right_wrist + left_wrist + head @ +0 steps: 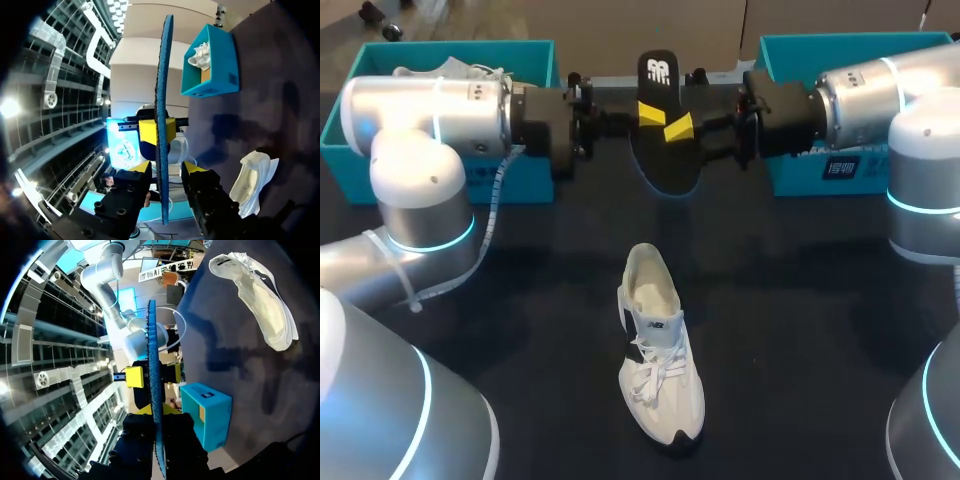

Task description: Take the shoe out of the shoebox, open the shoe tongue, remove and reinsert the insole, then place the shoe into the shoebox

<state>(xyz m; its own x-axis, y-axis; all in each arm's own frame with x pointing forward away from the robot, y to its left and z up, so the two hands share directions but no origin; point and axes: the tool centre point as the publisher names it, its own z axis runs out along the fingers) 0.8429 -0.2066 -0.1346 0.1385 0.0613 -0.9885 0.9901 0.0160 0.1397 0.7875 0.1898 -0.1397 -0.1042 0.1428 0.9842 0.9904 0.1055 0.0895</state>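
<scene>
While the black insole (665, 160) is gripped above the table (790, 300) by the clenched left gripper (653, 112), the right gripper (680, 128) is spread around it, with gaps visible. Wrist views show the insole only edge-on. The white shoe (658, 345) lies on the table. The far shoebox (790, 55) is partly covered by the right arm.

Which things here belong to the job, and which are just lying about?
Job: black foam insole, gripped by left tool; white lace-up shoe on the table; teal cardboard shoebox at right, probably.
Lying about: second white shoe in the left teal shoebox.
</scene>
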